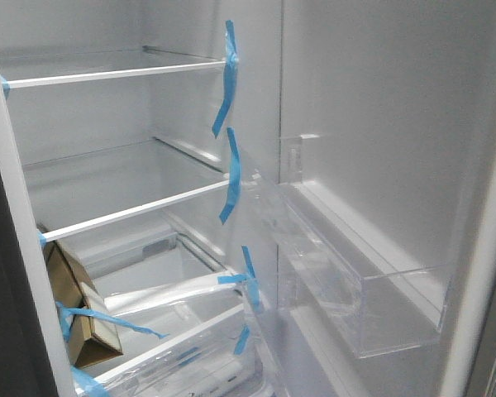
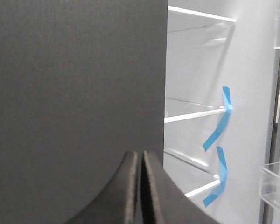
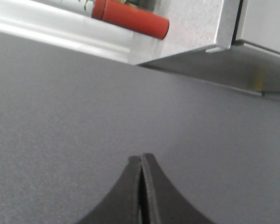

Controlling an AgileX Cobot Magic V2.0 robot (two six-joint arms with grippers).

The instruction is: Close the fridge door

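We see the fridge door (image 1: 388, 165) standing open on the right side of the front view, with its white inside turned toward us and a clear bin (image 1: 372, 306) stuck on it for small things. In our right wrist view a big flat dark grey face (image 3: 130, 121) fills almost the whole picture, and we think this is the outside of that same door. Our right gripper (image 3: 140, 186) has its two fingers pressed together with nothing between them, and it points at that grey face from very near, though we cannot tell if it touches. We think shut fingers make a good blunt tip for pushing a flat door, since there is nothing there to grab. Our left gripper (image 2: 141, 186) is also pressed together and holds nothing. It sits close in front of another dark grey panel (image 2: 79, 102), beside the open fridge, so it seems out of the way of the swing. Inside the fridge are white shelves (image 1: 116, 76) held with strips of blue tape (image 1: 228, 78), likely so they do not slide. A brown cardboard box (image 1: 76, 314) sits low on the left, taped too. A red tube (image 3: 130, 17) shows past the door's edge. The door is wide open, so the closing is not yet done.
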